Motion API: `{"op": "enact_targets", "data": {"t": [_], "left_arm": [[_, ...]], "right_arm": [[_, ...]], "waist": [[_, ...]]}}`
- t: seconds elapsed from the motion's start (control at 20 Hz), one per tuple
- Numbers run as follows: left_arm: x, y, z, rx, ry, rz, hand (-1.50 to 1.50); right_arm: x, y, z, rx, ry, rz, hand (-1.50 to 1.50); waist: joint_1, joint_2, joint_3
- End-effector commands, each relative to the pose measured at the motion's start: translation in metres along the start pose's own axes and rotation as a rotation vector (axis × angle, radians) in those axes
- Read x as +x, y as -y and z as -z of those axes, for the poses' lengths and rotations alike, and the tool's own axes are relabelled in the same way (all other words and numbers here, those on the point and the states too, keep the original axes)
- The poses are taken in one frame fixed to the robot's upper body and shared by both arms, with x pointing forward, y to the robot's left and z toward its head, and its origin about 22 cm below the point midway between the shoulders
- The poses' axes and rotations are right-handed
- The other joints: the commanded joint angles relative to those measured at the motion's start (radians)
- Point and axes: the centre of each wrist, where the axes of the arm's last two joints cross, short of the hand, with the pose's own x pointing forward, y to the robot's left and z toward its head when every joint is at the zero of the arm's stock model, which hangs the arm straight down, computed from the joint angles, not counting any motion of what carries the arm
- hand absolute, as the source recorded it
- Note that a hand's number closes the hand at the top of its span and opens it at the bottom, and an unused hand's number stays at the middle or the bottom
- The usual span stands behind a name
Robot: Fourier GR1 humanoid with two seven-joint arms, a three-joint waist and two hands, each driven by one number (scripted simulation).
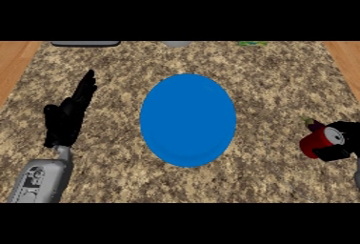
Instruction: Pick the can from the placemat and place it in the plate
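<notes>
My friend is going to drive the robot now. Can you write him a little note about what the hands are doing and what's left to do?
Left robot hand: open, fingers up, resting at the view's left side, holding nothing.
Right robot hand: at the view's right edge, curled round the red can, which is roughly upright.
Blue plate: in the middle of the counter, nothing on it.
Done: can is grasped.
Left: carry the can over to the plate, set it down, let go.

Speckled granite counter [281,76]; blue plate [187,119] flat at centre
</notes>
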Motion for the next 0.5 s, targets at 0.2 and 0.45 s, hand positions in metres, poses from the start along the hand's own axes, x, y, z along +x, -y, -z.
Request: {"op": "enact_targets", "data": {"t": [0.2,0.45], "left_arm": [[-0.007,-0.009,-0.015,0.003,0.017,0.011,0.0],[-0.012,0.003,-0.003,0.009,-0.001,-0.001,0.0]], "right_arm": [[-0.002,-0.017,0.003,-0.039,0.021,-0.01,1.5],[-0.003,-0.05,-0.042,-0.074,0.144,-0.098,1.5]], "waist": [[0.003,0.004,0.008],[-0.009,0.002,0.007]]}}
